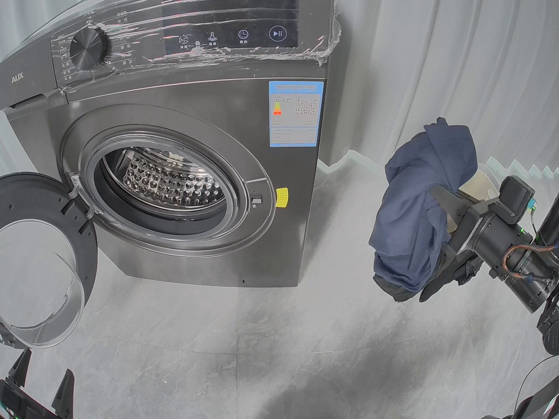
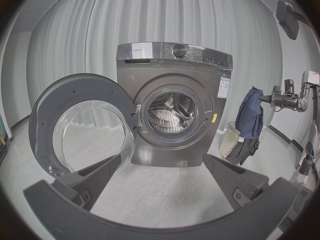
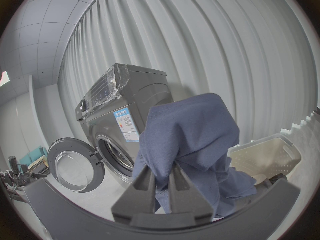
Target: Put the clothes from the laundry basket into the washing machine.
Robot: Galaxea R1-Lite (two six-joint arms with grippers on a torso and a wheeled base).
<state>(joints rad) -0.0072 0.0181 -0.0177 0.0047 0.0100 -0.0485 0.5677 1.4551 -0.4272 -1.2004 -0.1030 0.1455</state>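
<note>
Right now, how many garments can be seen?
2: a blue garment in the right pincer, a dark garment hanging below it by the laundry basket; more may be hidden.

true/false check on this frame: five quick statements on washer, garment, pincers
1. The door is open. True.
2. The right pincer is shut on a blue garment. True.
3. The blue garment lies in the drum. False: it hangs from the right pincer, outside the washer; no clothes show in the drum.
4. The left pincer holds a garment. False: it is open and empty, low in front of the door.
5. The basket stands to the robot's right of the washer. True.
</note>
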